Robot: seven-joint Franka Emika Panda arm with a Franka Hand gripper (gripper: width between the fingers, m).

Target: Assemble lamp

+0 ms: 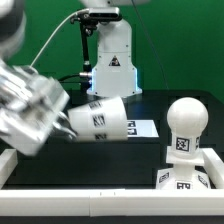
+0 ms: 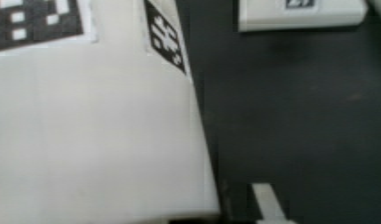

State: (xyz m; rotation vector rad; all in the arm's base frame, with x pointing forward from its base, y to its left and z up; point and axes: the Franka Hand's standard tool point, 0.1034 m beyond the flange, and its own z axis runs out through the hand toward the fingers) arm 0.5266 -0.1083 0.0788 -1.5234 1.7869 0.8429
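The gripper (image 1: 62, 118) grasps the shade (image 1: 100, 120), holding it tilted on its side above the black table (image 1: 90, 165). On the exterior view's right of the shade, the bulb (image 1: 185, 128) stands upright on the base (image 1: 188, 180).

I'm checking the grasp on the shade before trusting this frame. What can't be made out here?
- Exterior view: the gripper's fingertips are blurred where they meet the shade, so the jaw state is unclear.
- Wrist view: the shade fills the left half of the picture; the fingers and its rim are out of sight.
- Exterior view: the base is cut off by the white rail in front.
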